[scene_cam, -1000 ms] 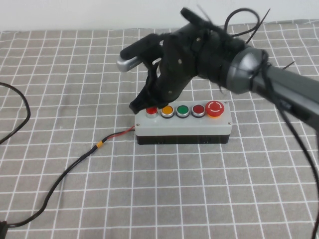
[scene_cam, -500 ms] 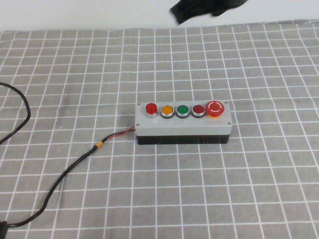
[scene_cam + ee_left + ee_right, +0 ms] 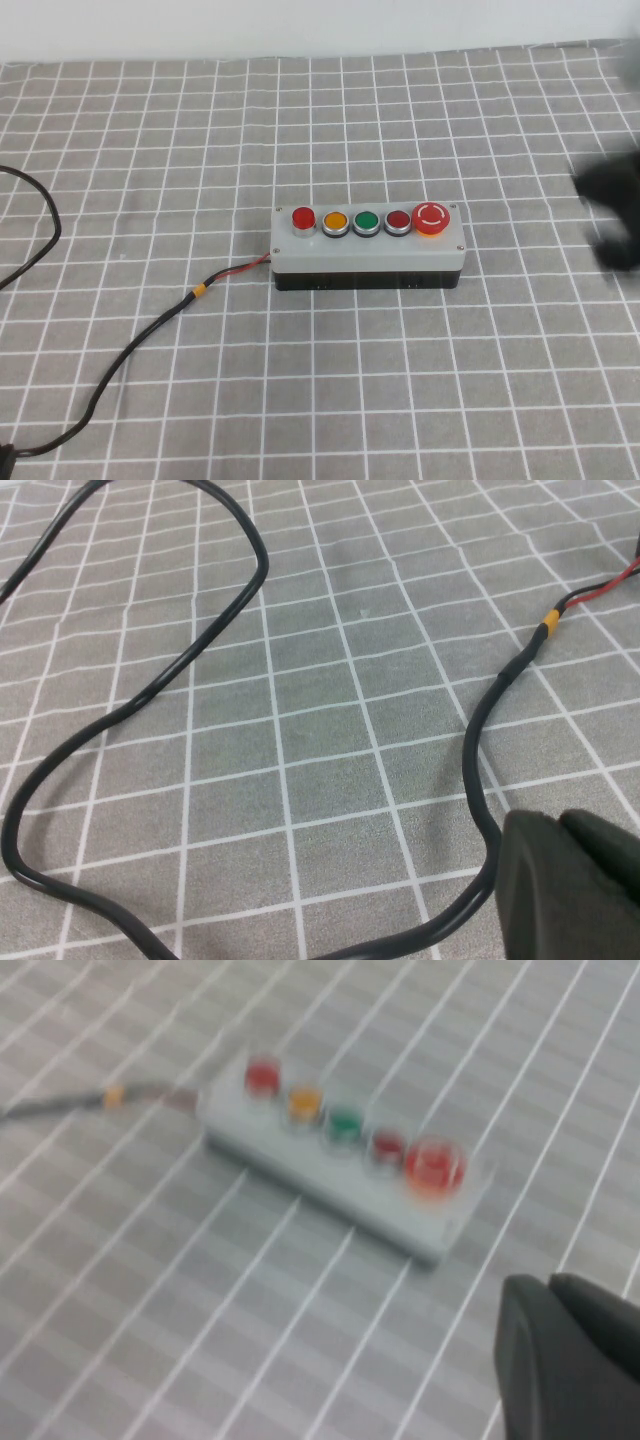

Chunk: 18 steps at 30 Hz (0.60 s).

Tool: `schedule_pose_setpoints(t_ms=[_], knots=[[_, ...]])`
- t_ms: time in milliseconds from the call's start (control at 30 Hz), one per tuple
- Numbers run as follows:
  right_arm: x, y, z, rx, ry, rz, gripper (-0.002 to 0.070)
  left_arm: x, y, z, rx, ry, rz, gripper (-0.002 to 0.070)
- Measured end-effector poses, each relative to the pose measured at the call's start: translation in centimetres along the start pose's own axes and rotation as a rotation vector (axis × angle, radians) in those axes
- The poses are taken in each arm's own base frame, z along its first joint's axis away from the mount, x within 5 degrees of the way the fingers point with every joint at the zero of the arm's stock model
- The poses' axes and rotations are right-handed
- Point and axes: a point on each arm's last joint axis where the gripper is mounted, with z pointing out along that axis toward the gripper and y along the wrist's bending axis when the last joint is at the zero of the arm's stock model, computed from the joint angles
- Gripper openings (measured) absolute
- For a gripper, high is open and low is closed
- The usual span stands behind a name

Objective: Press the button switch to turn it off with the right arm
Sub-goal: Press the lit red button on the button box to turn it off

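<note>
Grey grid cloth (image 3: 150, 120) carries button box (image 3: 368, 256); right hand (image 3: 612, 215) hovers rightward, left hand (image 3: 570, 880) near cable (image 3: 480, 750), grips unclear.

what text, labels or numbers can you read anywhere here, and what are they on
No words or numbers can be read anywhere.
Button box: no label visible on its casing.
Large red button: a white ring-like mark, too small to read as a sign.
Black cable: no print visible.
Right gripper, at the table's right edge, and left gripper, by the cable: no markings visible.
</note>
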Motion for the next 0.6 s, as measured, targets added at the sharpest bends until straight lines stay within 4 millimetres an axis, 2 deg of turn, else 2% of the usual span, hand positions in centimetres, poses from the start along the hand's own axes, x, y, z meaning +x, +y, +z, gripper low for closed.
schedule_pose_setpoints(t_ms=[167,267,467,600], knots=[[7.9,-0.5,-2.0,-0.038,-0.024,0.028,-0.0016,0.0,0.0,0.0,0.000,0.000,0.000,-0.0003],[10.9,-0.8,-2.9,-0.042,-0.041,0.035,-0.0016,0.0,0.0,0.0,0.000,0.000,0.000,-0.0003],[12.3,-1.3,-5.5,-0.053,-0.145,0.055,-0.0016,0.0,0.0,0.0,0.000,0.000,0.000,-0.0003],[12.5,-1.4,-5.9,-0.055,-0.165,0.058,-0.0016,0.0,0.0,0.0,0.000,0.000,0.000,-0.0003]])
